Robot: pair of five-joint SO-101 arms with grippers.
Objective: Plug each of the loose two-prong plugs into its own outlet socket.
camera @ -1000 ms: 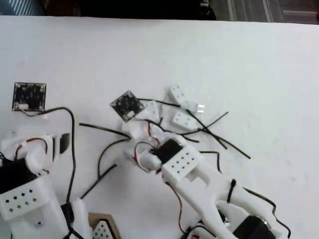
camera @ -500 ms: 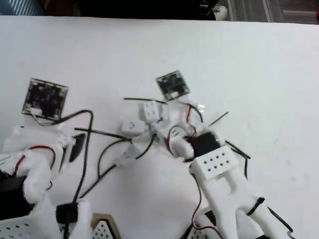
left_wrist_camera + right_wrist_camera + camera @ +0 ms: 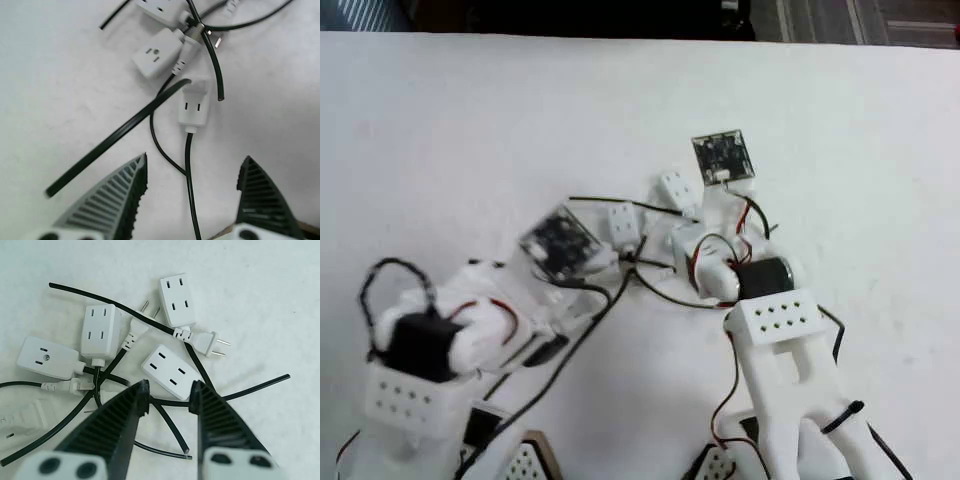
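A tangle of white sockets and black cables lies mid-table. In the right wrist view I see a double socket (image 3: 177, 300), a second (image 3: 100, 330), a third (image 3: 167, 370) just beyond my fingertips, a grounded outlet (image 3: 47, 357), and two loose two-prong plugs (image 3: 210, 345) (image 3: 137, 327). My right gripper (image 3: 170, 390) is open above the cables, holding nothing. My left gripper (image 3: 192, 170) is open wide over a black cable that leads to a small two-slot socket (image 3: 194, 102); a grounded outlet (image 3: 157, 52) lies farther off. From above, two sockets (image 3: 623, 222) (image 3: 677, 190) show between the arms.
The white table (image 3: 470, 120) stretches bare to the left, right and back of the pile. Both arms crowd the front centre: the left arm (image 3: 415, 360) and the right arm (image 3: 780, 330). Loose black cable ends (image 3: 110, 142) cross the surface near the left gripper.
Both arms have swung to the right. The left arm has come in from the far left to the cable pile; the right arm has shifted from the pile's left side to its right.
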